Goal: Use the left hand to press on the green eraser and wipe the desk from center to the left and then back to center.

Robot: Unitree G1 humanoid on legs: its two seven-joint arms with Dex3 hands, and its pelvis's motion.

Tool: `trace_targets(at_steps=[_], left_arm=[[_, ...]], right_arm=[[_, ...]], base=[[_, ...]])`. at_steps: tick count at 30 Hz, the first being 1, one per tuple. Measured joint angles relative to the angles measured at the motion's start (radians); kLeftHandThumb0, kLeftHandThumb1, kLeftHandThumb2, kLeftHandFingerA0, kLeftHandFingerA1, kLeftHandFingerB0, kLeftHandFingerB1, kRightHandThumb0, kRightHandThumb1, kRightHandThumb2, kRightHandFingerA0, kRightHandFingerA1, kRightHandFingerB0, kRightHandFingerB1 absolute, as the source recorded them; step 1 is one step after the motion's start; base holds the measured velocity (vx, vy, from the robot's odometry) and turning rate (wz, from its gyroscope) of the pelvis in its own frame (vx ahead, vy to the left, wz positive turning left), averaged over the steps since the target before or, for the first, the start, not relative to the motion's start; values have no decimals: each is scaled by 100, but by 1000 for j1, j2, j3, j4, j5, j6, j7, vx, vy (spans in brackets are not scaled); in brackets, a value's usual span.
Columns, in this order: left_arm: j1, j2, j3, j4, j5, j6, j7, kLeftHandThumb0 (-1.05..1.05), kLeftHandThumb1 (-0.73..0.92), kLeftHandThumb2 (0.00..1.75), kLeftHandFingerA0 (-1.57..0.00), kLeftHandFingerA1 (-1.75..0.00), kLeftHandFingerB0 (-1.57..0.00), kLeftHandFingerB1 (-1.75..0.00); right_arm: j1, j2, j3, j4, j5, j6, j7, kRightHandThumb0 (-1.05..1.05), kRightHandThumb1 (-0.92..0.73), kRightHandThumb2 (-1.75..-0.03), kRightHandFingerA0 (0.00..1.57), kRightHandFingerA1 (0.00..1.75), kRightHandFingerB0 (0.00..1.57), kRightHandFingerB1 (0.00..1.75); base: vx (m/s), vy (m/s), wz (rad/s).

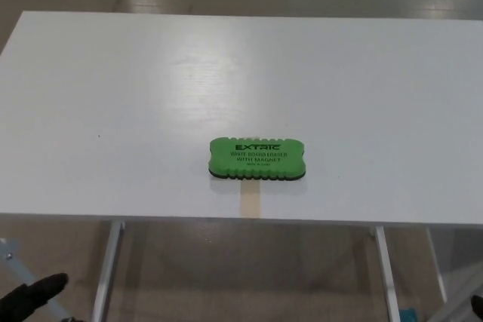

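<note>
The eraser (pixel 257 159) lies untouched near the desk's (pixel 113 96) front edge. The left hand (pixel 30 298) peeks in below; I cannot tell its grip.

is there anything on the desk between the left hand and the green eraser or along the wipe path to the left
Nothing visible. The left hand shows below the desk's near edge at lower left; the green eraser lies near centre, with only bare white surface to its left.

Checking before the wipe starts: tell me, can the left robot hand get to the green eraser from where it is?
Probably yes. The left robot hand sits low at the picture's bottom left, below the desk's front edge. The green eraser lies alone near that edge of the white desk, with nothing on the surface between them.
</note>
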State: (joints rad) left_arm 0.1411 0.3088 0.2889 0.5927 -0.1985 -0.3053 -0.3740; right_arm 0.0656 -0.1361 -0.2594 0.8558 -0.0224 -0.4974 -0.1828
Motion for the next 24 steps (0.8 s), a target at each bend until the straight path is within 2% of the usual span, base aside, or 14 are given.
trace_targets(at_steps=[1, 7, 9, 14, 15, 17, 19, 20, 24], left_arm=[[10, 13, -14, -30, -11, 12, -33, -35, 61, 59, -106, -55, -65, -42], [55, 69, -72, -157, -52, 62, -145, -30, 69, 61, -109, -56, -66, -43], [74, 88, -94, -207, -64, 77, -179, -35, 68, 62, -105, -56, -64, -43], [117, 144, -155, -345, -100, 117, -267, -32, 71, 63, -99, -56, -71, -47], [123, 157, -169, -379, -106, 125, -287, -29, 73, 62, -92, -54, -74, -47], [128, 180, -194, -438, -123, 139, -320, -29, 73, 62, -92, -54, -74, -47], [129, 203, -219, -502, -141, 154, -355, -31, 72, 63, -95, -56, -72, -47], [129, 209, -226, -518, -145, 157, -364, -32, 60, 95, -86, -73, -65, -65], [116, 231, -265, -646, -188, 197, -413, -30, 60, 95, -86, -72, -65, -64]], right_arm=[[0, 0, 4, 0, 0, 0, 10, -47, -77, -64, 63, 42, 45, 35], [0, -1, 15, 7, 1, 0, 41, -47, -77, -64, 64, 43, 46, 35], [1, -1, 16, 10, 1, 0, 51, -47, -77, -64, 64, 43, 46, 35], [1, -2, 18, 15, 3, 0, 76, -48, -77, -65, 64, 44, 46, 35], [1, -2, 18, 16, 3, 0, 82, -47, -77, -65, 64, 45, 46, 35], [1, -3, 18, 19, 4, 0, 91, -47, -77, -65, 64, 45, 46, 35], [1, -4, 20, 22, 4, 0, 99, -47, -78, -64, 65, 45, 47, 35], [1, -4, 20, 23, 4, 0, 102, -48, -78, -65, 65, 45, 47, 35], [2, -7, 28, 41, 3, -2, 116, -48, -78, -65, 64, 45, 47, 35]], base=[[0, 0, 0], [0, 0, 0], [0, 0, 0], [0, 0, 0], [0, 0, 0], [0, 0, 0], [0, 0, 0], [0, 0, 0], [0, 0, 0]])
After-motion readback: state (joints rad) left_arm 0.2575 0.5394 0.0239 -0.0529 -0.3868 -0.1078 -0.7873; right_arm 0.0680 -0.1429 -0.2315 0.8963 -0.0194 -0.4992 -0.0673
